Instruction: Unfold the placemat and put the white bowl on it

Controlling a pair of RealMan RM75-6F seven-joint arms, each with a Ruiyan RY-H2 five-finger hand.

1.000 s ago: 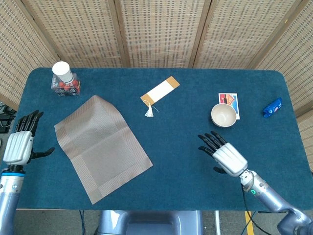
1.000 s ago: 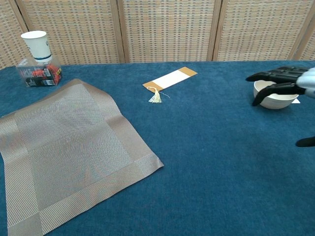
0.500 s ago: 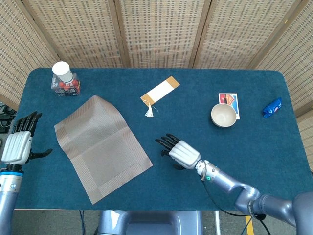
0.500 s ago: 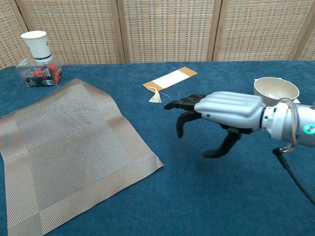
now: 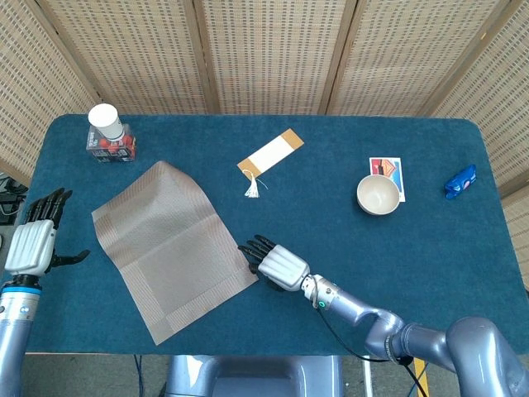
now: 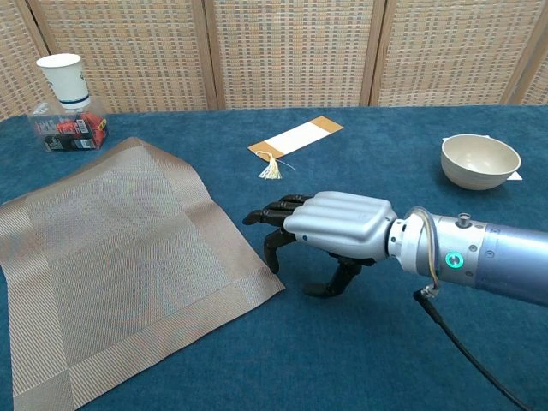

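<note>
The tan woven placemat (image 5: 169,244) (image 6: 111,265) lies spread out, its back part humped up, on the left half of the blue table. My right hand (image 5: 273,263) (image 6: 330,227) hovers palm down just off the mat's right edge, fingers spread and holding nothing. The white bowl (image 5: 378,195) (image 6: 479,160) stands upright at the right, on a small card, far from both hands. My left hand (image 5: 35,237) hangs open beside the table's left edge, apart from the mat; the chest view does not show it.
A paper cup (image 5: 106,121) (image 6: 65,79) stands on a clear box (image 5: 110,147) (image 6: 67,130) at the back left. A white and brown bookmark with a tassel (image 5: 269,156) (image 6: 295,139) lies mid-table. A blue wrapper (image 5: 459,182) sits near the right edge.
My right hand has swept left across the table from beside the bowl to the placemat's right edge. The left hand, mat and bowl have stayed put.
</note>
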